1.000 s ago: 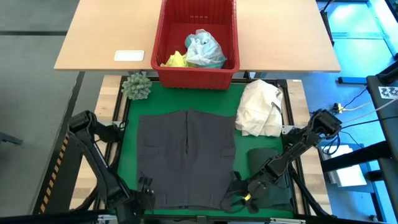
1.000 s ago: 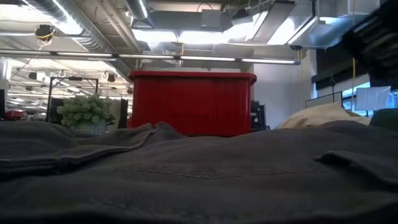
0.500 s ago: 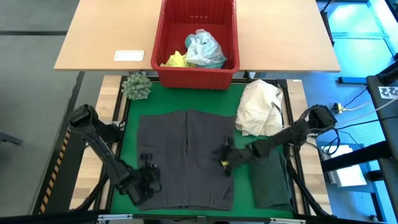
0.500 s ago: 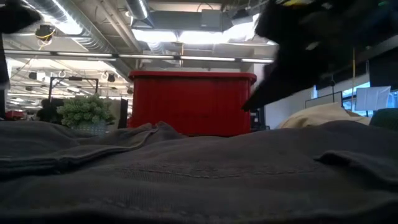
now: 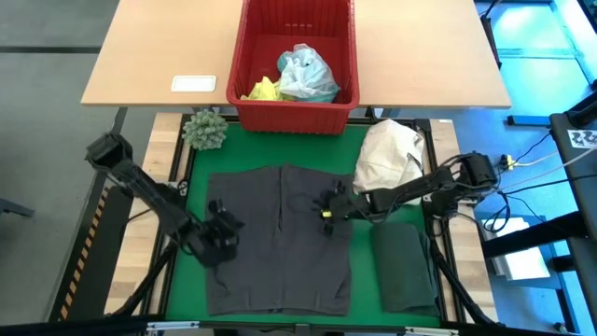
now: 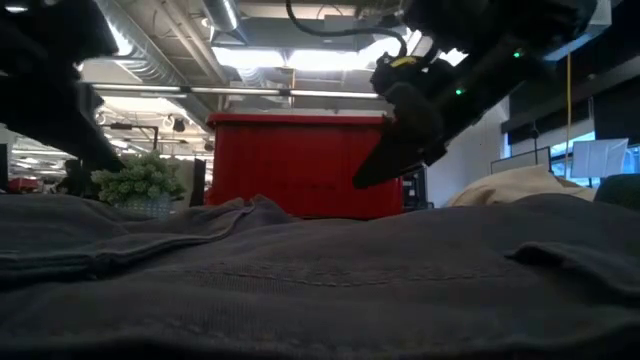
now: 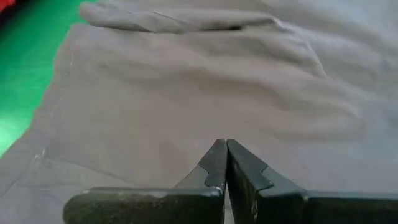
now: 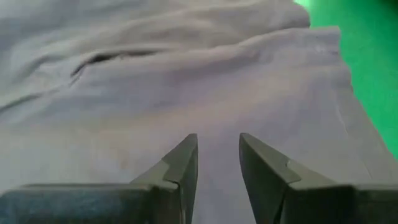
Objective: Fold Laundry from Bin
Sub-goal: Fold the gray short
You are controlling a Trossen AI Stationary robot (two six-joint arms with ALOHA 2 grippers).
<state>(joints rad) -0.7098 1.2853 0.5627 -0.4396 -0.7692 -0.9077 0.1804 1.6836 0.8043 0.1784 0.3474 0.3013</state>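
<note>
- We're seeing the grey garment [image 5: 278,238] lying flat on the green mat [image 5: 364,280]: soft and floppy, probably best pinched at hems or corners.
- Left gripper [image 5: 220,235] is hovering closed and empty; right gripper [image 5: 326,207] is hovering part-open and empty.

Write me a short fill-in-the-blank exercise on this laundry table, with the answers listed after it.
1. The grey garment lies spread flat on the ______ mat.
2. The bin, at the table's far side, is coloured ______.
3. The left claw hovers over the grey garment with its fingers ______.
4. The cream-white bundle lies beside the grey garment, on the ______ arm's side.

Missing words: green; red; shut; right
</note>
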